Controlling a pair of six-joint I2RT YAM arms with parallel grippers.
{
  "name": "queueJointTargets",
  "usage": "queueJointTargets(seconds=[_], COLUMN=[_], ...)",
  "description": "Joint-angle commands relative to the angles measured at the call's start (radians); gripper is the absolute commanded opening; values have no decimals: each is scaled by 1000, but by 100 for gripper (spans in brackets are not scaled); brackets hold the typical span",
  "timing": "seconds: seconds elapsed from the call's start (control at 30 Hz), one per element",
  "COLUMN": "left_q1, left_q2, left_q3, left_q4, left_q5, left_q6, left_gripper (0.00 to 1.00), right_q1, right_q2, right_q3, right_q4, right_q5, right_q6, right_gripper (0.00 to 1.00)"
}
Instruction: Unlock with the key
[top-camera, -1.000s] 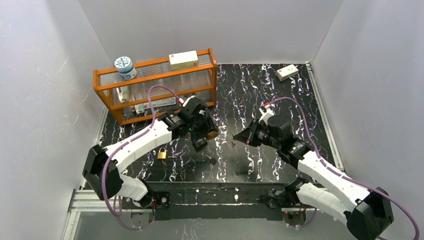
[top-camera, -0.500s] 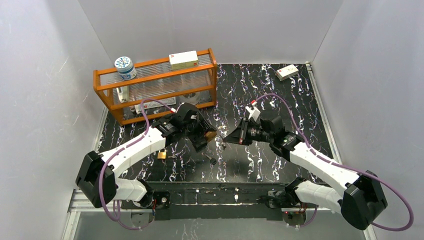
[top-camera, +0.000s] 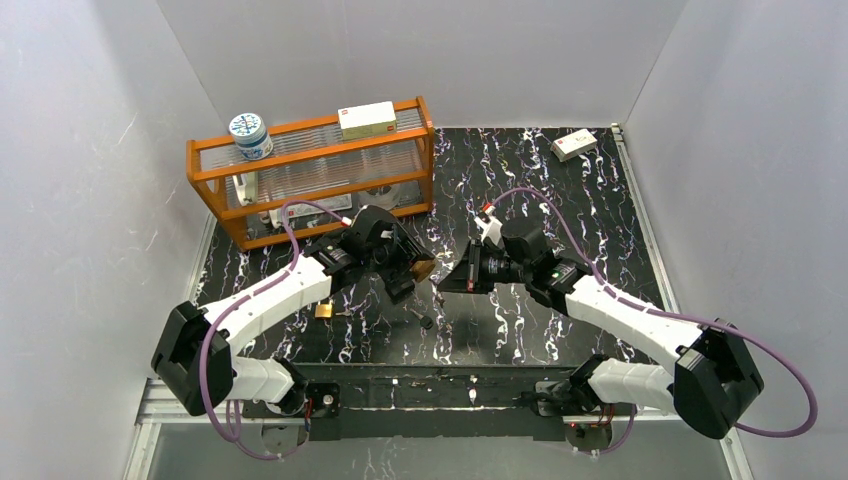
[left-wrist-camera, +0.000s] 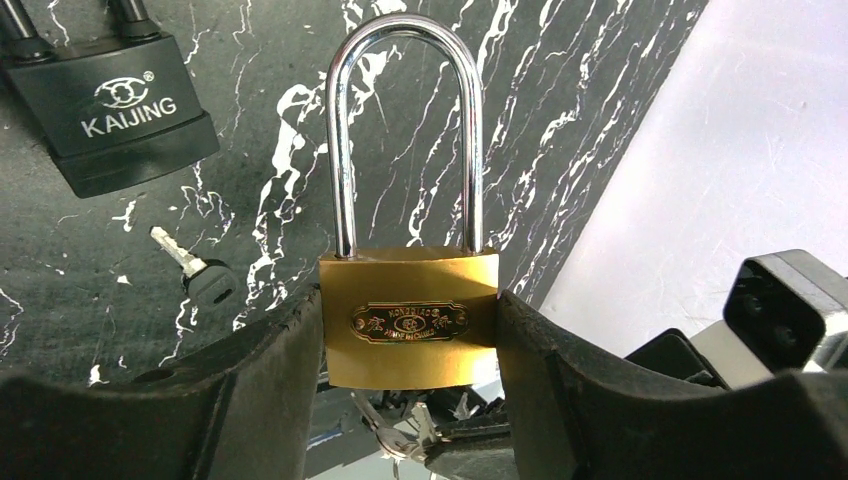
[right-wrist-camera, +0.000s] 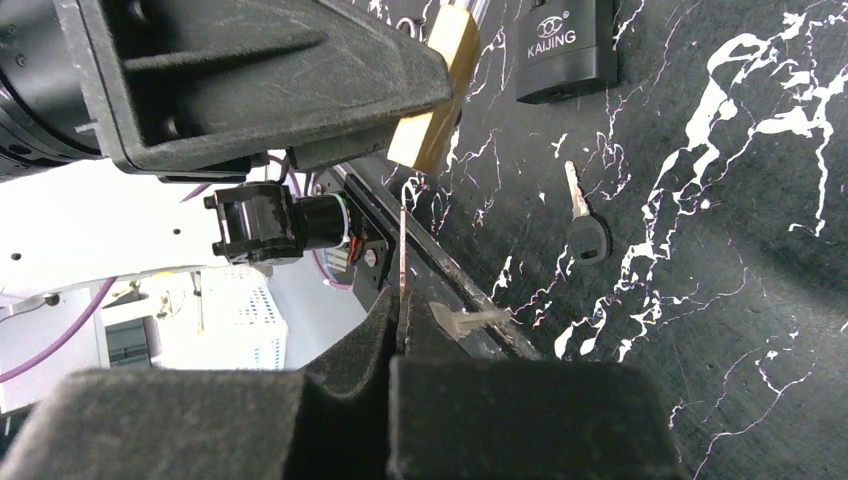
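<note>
A brass padlock (left-wrist-camera: 410, 320) with a long silver shackle is clamped by its body between my left gripper's (left-wrist-camera: 408, 335) fingers, held above the table (top-camera: 423, 268). My right gripper (right-wrist-camera: 400, 310) is shut on a thin key (right-wrist-camera: 402, 250), seen edge-on. The key's tip reaches up to just under the padlock's bottom face (right-wrist-camera: 432, 130). I cannot tell whether it is inside the keyhole. A second key (right-wrist-camera: 470, 318) hangs from the same ring. In the top view the right gripper (top-camera: 447, 280) almost meets the left gripper (top-camera: 408, 268) at the table's middle.
A black KAIJING padlock (left-wrist-camera: 125, 110) and a black-headed key (left-wrist-camera: 200, 275) lie on the marbled table beneath the grippers. A small brass padlock (top-camera: 324, 309) lies near the left arm. An orange rack (top-camera: 310, 170) stands at the back left, a white box (top-camera: 574, 145) at the back right.
My right arm has swung left, carrying the key up to the padlock. The left arm shifted slightly a second ago and has held still since.
</note>
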Motion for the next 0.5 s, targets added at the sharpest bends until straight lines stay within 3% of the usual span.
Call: queueJointTargets(seconds=[0.0,0.47], left_q1=[5,4], left_q2=[-28,-25], left_q3=[-3,1], left_q4=[44,45], left_q5=[19,28], left_q6=[-15,0], left_gripper=[28,27], right_q1=[4,4], right_q2=[11,32], right_q3=[52,49], right_q4=[12,54], right_q5=[-2,21], right_q6=[-7,14], right_gripper=[1,1])
